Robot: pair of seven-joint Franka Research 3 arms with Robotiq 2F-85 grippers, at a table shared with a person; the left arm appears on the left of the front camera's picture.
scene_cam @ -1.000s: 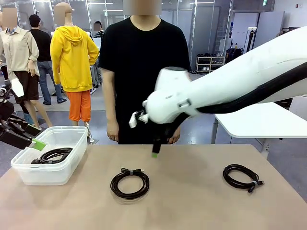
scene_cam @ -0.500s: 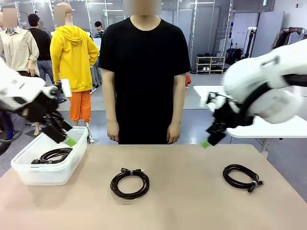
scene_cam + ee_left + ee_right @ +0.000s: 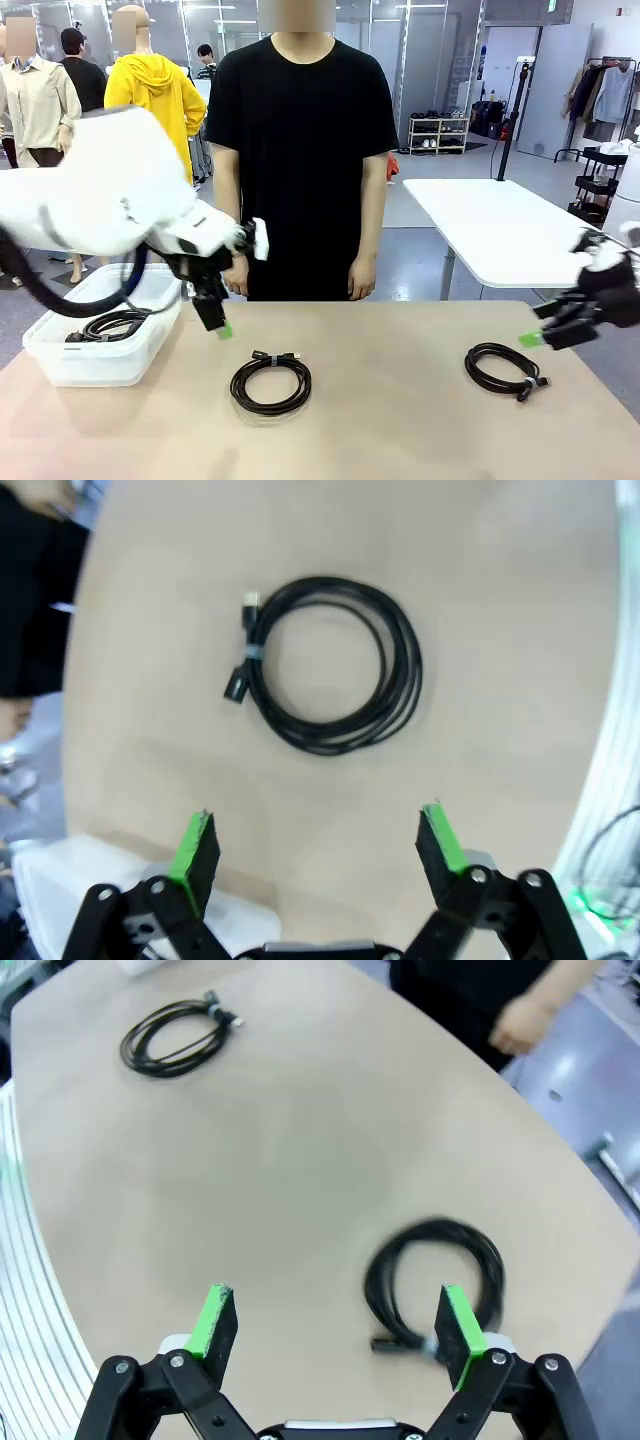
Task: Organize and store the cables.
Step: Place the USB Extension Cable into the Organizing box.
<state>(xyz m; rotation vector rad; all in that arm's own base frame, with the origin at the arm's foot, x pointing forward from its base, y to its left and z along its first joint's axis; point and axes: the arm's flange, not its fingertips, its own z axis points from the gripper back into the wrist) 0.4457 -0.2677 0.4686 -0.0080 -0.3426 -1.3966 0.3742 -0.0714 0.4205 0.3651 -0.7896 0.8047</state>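
Left wrist view: the left gripper (image 3: 320,845) hangs with its jaws spread wide and empty above the middle coiled cable (image 3: 405,685) on the table (image 3: 520,600) (no contact). The right gripper (image 3: 335,1325), equally wide and empty, hovers over a second coil (image 3: 385,1270). A third coil (image 3: 110,325) lies inside the clear bin (image 3: 60,368).
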